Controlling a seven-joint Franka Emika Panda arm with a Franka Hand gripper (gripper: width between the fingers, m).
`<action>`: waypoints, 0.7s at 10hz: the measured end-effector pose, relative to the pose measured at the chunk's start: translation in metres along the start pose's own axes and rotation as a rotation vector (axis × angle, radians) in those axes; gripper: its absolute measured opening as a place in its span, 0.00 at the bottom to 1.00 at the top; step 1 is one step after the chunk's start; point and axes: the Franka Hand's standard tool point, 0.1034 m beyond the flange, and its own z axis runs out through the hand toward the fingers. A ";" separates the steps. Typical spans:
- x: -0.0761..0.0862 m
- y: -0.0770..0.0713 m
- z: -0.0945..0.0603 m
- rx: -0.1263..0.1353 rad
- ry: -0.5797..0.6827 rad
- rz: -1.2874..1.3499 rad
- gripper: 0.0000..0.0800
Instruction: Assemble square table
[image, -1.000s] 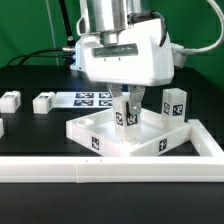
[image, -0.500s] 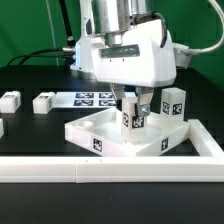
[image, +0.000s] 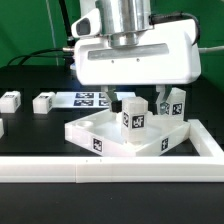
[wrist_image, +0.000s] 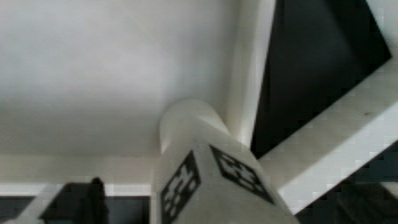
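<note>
Square table tabletop (image: 85, 128): lower centre of frame, on worktop (image: 30, 125).
Exterior: gripper (image: 133, 100) just let go, jaws spread, still at leg (image: 133, 118); leg stays upright in tabletop.
Wrist: leg (wrist_image: 205, 175) stands free, nothing gripped.
Leg likely seated; loose legs (image: 43, 101) left of centre still to fit.

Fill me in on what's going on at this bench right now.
A robot arm is putting a square table together. Its hand hangs open over the white tabletop, jaws spread on either side of a leg that stands upright on it, ungripped. A second leg stands by the tabletop's edge on the exterior view's right. A leg block and an outer leg block lie loose on its left.
</note>
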 end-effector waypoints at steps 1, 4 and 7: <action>-0.001 -0.001 0.000 -0.001 -0.003 -0.035 0.81; -0.003 -0.006 0.000 -0.037 -0.003 -0.336 0.81; -0.001 -0.004 0.000 -0.048 -0.003 -0.565 0.81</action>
